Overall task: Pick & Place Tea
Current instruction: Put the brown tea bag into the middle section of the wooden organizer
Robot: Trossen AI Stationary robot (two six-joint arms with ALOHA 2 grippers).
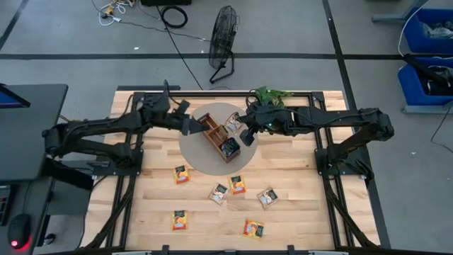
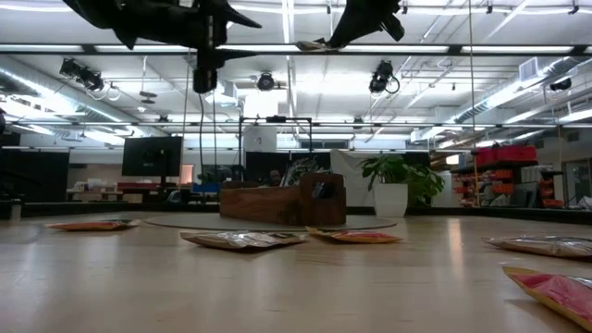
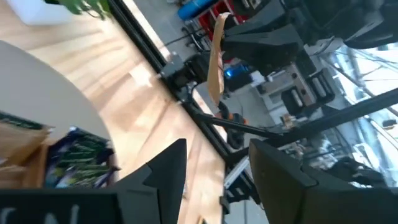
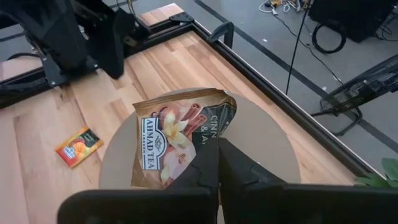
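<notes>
A brown wooden tray stands on a grey round disc at the table's far middle; dark blue-teal sachets stick up in one compartment. My right gripper hovers above the tray's right side, shut on a beige cinnamon tea sachet. My left gripper is open and holds nothing, level, just left of the tray. Several more tea sachets lie flat on the near half of the table, orange ones and beige ones. My right gripper pinches the beige sachet between its two fingers at one edge, near a corner. The fingers slant down from the table's right side. The sachet sticks out ahead of the fingertips, slightly crumpled, lifted clear above the disc and the tray.
A small green plant in a white pot stands at the far edge behind my right gripper. Black frame rails run along the table's left, right and far sides. Bare wood lies between the scattered sachets and the near edge.
</notes>
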